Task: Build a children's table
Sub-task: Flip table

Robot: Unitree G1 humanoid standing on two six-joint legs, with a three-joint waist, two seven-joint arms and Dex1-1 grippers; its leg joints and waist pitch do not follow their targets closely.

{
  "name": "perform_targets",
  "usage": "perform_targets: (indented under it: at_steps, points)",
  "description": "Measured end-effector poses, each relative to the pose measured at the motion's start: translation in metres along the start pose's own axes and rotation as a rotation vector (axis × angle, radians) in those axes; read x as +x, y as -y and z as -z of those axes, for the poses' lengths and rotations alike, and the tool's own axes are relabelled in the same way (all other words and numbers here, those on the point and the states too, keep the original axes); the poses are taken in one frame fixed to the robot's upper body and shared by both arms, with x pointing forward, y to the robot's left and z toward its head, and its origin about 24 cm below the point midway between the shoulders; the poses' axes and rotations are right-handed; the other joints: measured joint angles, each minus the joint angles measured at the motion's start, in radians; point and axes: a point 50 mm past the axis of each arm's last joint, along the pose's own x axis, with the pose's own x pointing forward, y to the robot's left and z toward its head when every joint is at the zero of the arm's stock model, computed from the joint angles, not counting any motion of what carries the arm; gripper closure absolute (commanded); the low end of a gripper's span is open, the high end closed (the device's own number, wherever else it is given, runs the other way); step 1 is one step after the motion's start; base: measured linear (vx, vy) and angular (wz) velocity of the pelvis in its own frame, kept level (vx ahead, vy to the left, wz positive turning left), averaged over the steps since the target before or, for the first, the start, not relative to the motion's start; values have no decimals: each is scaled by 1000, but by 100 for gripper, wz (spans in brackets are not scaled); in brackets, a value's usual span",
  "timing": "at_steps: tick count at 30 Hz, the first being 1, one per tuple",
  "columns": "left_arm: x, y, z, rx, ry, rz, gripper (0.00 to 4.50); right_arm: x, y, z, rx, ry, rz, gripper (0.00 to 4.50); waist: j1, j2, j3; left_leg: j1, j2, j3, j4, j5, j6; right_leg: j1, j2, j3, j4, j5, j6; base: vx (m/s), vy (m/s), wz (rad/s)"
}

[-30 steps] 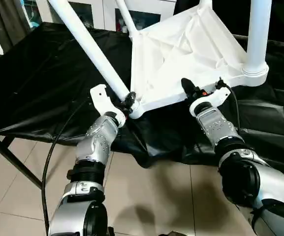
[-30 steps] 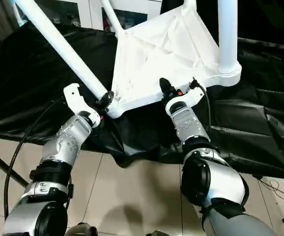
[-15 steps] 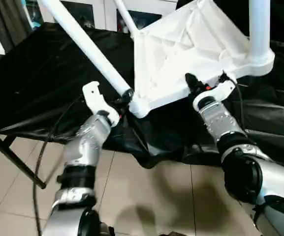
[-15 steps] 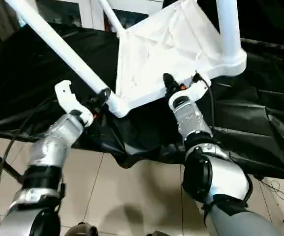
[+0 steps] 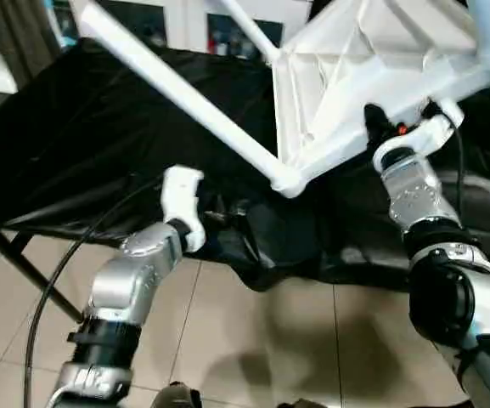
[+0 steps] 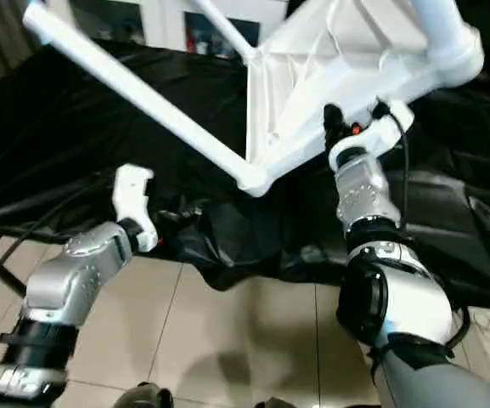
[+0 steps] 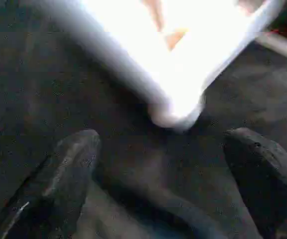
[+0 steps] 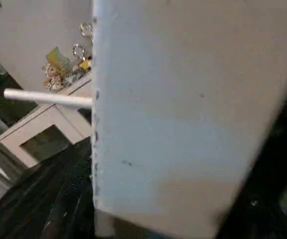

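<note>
Gripping children's table rim: right fingers; no writing legible

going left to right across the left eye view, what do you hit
left gripper → near corner of the children's table → right gripper at the table's rim

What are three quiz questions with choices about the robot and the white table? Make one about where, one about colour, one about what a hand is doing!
1. Where is the table?
A. flat on the floor
B. tipped up over the black cloth
C. inside the cabinet

2. What colour are the table's legs?
A. white
B. red
C. black

3. What is the left hand doing?
A. squeezing a leg
B. open, holding nothing
C. holding a cup

Answers: 1 B, its near corner hangs above the cloth. 2 A, all plastic looks white. 3 B, its fingers are spread, nothing between.
</note>
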Motion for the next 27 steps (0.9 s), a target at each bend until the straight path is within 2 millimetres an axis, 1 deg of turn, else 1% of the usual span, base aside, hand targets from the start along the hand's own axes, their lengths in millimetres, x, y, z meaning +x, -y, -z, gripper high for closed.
perform_targets:
  at_steps: [1,4,7,10,13,17,19,24,27]
  points:
    - [0,7,-12,45,66,48,8,-1,1,-6,-47,22,-9,273,0,1,0,0,0,0,0,0,0,0,0,0,0,0,0,0,0,0]
    - [-1,13,-28,115,145,103,8,-5,-2,-15,-156,55,-33,275,-3,1,-1,1,0,0,0,0,0,0,0,0,0,0,0,0,0,0]
    - [-4,19,-39,188,189,156,8,-10,-4,-20,-255,78,-42,279,-4,1,-1,2,0,0,0,0,-1,1,0,1,1,0,0,0,0,0]
    - [-7,26,-49,220,236,197,8,-15,-7,-22,-341,88,-49,282,-3,5,-2,3,0,0,1,1,-2,3,0,1,1,1,1,0,0,0]
    - [-8,34,-57,232,271,246,8,-19,-7,-23,-376,92,-44,283,-1,5,-2,4,0,0,0,0,-7,5,0,1,1,2,1,0,0,0]
    - [-8,46,-60,257,281,319,8,-30,-6,-25,-434,101,-19,285,5,7,-3,5,0,0,0,0,-7,6,0,2,0,3,3,0,0,0]
    - [-7,48,-57,286,253,335,8,-34,-7,-25,-483,101,-5,285,5,8,-3,6,0,0,0,1,-8,6,1,2,0,4,5,0,0,0]
    - [-6,49,-54,307,233,338,8,-36,-5,-28,-569,95,27,286,2,13,-4,6,0,-1,0,4,-12,6,1,3,0,8,10,0,0,0]
    - [-5,46,-53,313,222,324,8,-40,-6,-29,-621,95,56,286,1,24,-10,7,0,-1,0,4,-13,7,1,3,0,9,11,0,0,0]
